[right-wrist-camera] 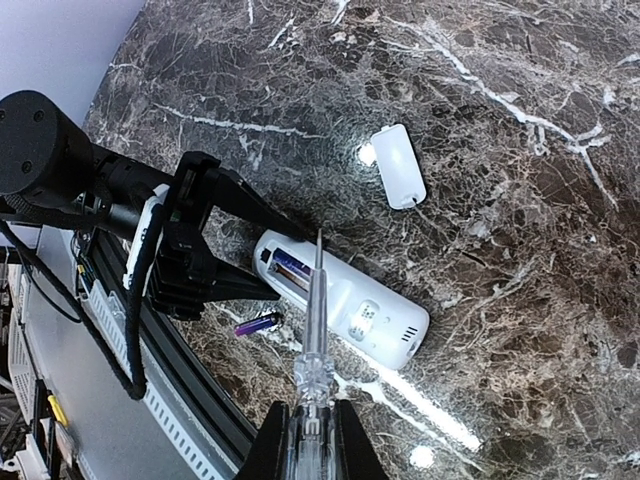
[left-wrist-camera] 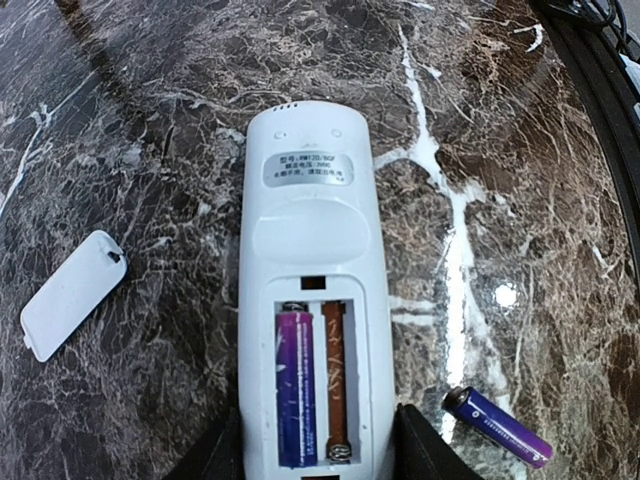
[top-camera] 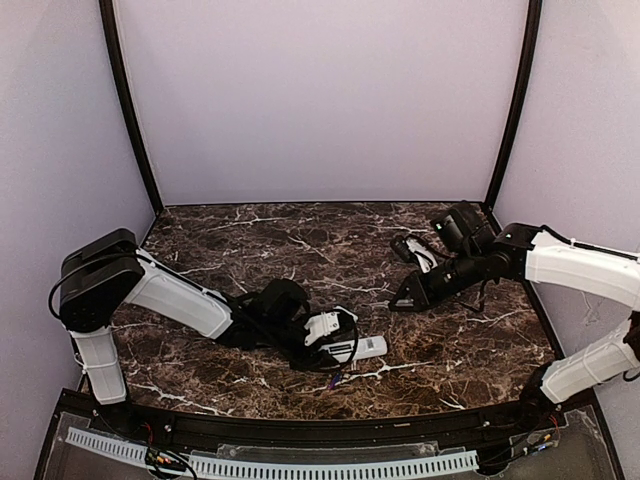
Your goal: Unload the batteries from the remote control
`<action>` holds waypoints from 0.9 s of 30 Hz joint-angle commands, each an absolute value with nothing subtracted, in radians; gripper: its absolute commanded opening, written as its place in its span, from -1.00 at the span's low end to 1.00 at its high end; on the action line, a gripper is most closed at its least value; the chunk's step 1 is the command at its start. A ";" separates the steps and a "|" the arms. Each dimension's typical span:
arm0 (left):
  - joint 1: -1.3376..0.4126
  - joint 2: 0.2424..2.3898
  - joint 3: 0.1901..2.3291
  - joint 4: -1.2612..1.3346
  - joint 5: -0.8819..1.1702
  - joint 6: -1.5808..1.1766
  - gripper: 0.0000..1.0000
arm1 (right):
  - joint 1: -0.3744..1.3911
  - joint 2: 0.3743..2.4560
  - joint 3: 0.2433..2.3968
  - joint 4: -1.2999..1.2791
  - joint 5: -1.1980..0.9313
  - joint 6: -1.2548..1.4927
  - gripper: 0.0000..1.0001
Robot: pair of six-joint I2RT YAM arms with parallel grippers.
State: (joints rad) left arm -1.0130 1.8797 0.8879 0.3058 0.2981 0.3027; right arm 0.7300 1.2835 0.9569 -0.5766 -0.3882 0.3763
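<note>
The white remote control (left-wrist-camera: pixel 310 250) lies back-up on the marble table, its battery bay uncovered. One purple battery (left-wrist-camera: pixel 296 385) sits in the bay's left slot; the right slot shows only its bare spring. A second battery (left-wrist-camera: pixel 497 427) lies loose on the table to the right of the remote. My left gripper (left-wrist-camera: pixel 318 462) is opening around the remote's near end, one dark finger (left-wrist-camera: pixel 215 455) on each side. My right gripper (right-wrist-camera: pixel 310 440) is shut on a clear-handled screwdriver (right-wrist-camera: pixel 315 330), held in the air with its tip over the open bay. From above, the right gripper (top-camera: pixel 405 298) hangs up and to the right of the remote (top-camera: pixel 368 348).
The small white battery cover (left-wrist-camera: pixel 70 295) lies flat on the table to the left of the remote, apart from it. A black rail (top-camera: pixel 300 432) runs along the table's near edge, close to the loose battery (top-camera: pixel 335 380). Cables loop around the left wrist.
</note>
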 commanded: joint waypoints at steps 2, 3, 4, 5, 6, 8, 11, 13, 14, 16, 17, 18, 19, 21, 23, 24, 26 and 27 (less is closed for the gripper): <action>-1.020 1.856 0.865 0.349 0.287 0.276 0.02 | 0.723 1.287 0.961 -0.570 -0.367 0.385 -1.00; -1.020 1.849 0.854 0.355 0.285 0.274 0.03 | 0.724 1.291 0.966 -0.570 -0.367 0.385 -1.00; -1.021 1.844 0.848 0.366 0.285 0.272 0.07 | 0.724 1.296 0.970 -0.569 -0.368 0.384 -1.00; -1.020 1.835 0.839 0.371 0.283 0.268 0.10 | 0.724 1.299 0.974 -0.569 -0.369 0.385 -1.00; -1.020 1.832 0.833 0.387 0.279 0.264 0.17 | 0.724 1.303 0.977 -0.570 -0.370 0.385 -1.00; -1.020 1.818 0.811 0.424 0.272 0.262 0.44 | 0.724 1.306 0.983 -0.570 -0.372 0.384 -1.00; -1.020 1.792 0.763 0.481 0.268 0.259 0.67 | 0.724 1.312 0.986 -0.569 -0.379 0.384 -1.00; -1.020 1.773 0.739 0.512 0.262 0.263 0.73 | 0.724 1.315 0.988 -0.572 -0.386 0.385 -1.00; -1.020 1.765 0.731 0.531 0.262 0.265 0.76 | 0.724 1.317 0.989 -0.573 -0.389 0.385 -1.00; -1.020 1.737 0.703 0.565 0.257 0.276 0.79 | 0.724 1.319 0.992 -0.578 -0.395 0.387 -1.00; -1.020 1.715 0.682 0.579 0.251 0.288 0.80 | 0.724 1.318 0.994 -0.582 -0.399 0.387 -1.00; -1.020 1.693 0.668 0.614 0.215 0.294 0.81 | 0.724 1.316 0.995 -0.585 -0.404 0.387 -1.00; -1.020 1.682 0.640 0.637 0.186 0.286 0.83 | 0.724 1.314 0.995 -0.588 -0.412 0.384 -1.00; -1.020 1.655 0.597 0.727 0.085 0.270 0.94 | 0.724 1.306 0.994 -0.594 -0.441 0.377 -1.00; -1.020 1.644 0.572 0.755 0.029 0.277 0.97 | 0.724 1.299 0.991 -0.597 -0.468 0.375 -1.00; -1.020 1.648 0.567 0.757 0.016 0.280 0.97 | 0.724 1.293 0.987 -0.598 -0.475 0.374 -1.00; -1.020 1.658 0.560 0.773 -0.015 0.283 0.97 | 0.723 1.289 0.984 -0.598 -0.492 0.375 -1.00; -1.019 1.662 0.554 0.816 -0.025 0.277 0.97 | 0.724 1.289 0.984 -0.601 -0.497 0.377 -1.00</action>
